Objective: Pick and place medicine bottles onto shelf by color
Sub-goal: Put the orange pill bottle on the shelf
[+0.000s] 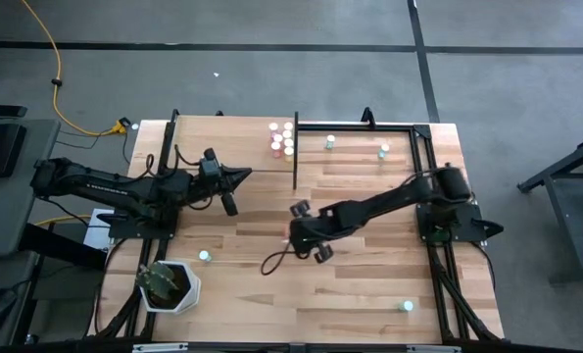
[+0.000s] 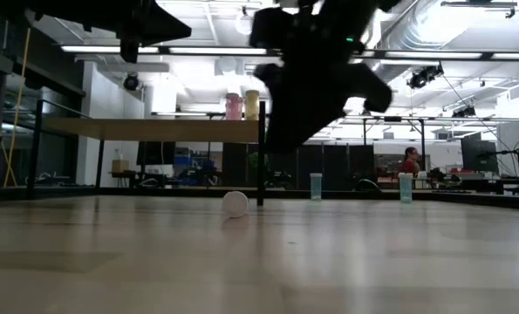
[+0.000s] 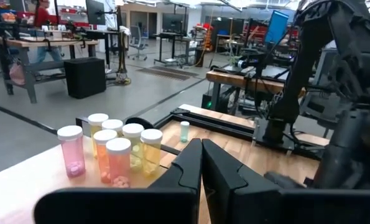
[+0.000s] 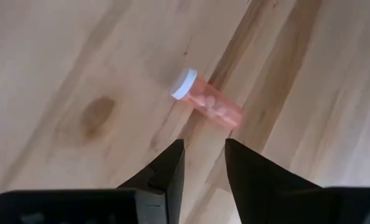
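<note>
1 pink bottle [image 4: 206, 104] lies on its side at 12 o'clock of our right gripper [image 4: 203, 163] (jaws part-spread, empty); we should straddle its body squarely before pinching.

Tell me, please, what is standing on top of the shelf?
On the shelf stands a cluster of seven white-capped medicine bottles, pink and yellow-orange with pills inside. The shut left pincer covers the board nearer the camera, so anything there is hidden.

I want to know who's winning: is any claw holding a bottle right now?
No. The right claw hangs open above a pink bottle lying on the table. The left claw is shut on nothing.
</note>
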Controlling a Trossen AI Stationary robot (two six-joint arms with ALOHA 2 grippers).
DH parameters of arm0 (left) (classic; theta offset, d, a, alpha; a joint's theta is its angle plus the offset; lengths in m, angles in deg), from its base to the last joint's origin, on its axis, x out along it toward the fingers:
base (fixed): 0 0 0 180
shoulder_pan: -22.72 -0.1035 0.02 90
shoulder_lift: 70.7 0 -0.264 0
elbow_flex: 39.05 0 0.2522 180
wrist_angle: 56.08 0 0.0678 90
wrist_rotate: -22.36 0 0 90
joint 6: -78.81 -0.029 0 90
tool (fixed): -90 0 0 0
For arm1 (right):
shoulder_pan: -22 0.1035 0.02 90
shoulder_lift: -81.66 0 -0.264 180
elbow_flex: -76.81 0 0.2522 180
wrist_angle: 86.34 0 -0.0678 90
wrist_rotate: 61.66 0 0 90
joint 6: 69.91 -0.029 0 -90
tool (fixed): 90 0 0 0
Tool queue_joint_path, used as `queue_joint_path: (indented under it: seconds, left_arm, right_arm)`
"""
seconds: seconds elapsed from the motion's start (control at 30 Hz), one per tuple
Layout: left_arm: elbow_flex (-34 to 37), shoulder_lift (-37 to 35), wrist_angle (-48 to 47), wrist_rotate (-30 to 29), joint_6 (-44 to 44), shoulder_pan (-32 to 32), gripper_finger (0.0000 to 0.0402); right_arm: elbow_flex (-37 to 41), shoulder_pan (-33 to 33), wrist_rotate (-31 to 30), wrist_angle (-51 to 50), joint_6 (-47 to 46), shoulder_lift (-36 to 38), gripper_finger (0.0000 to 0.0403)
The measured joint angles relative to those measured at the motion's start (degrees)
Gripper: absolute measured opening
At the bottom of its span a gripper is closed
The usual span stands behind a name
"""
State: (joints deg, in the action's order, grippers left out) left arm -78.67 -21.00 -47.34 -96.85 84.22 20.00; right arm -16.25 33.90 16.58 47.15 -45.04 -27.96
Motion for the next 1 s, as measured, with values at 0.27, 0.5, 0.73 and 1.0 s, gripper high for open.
queue_joint_path:
  seconds: [0.27, 0.5, 0.73, 1.0]
  left_arm:
    - [0.0, 0.0, -0.22, 0.02, -0.06, 0.0, 0.0]
    - [0.0, 0.0, -0.44, 0.04, -0.08, 0.0, 0.0]
    - [0.0, 0.01, -0.41, 0.07, -0.08, 0.0, 0.0]
    - [0.0, 0.02, -0.41, 0.09, -0.08, 0.0, 0.0]
  right_arm:
    - [-19.46, 0.7, -0.71, -15.51, 8.23, -13.33, 0.0173]
    - [-28.95, 1.67, -2.95, -23.59, 20.33, -22.01, 0.0248]
    - [-30.39, 1.26, -4.24, -22.97, 25.22, -23.81, 0.0255]
    - [-29.54, 0.74, -1.18, -20.82, 29.73, -23.81, 0.0246]
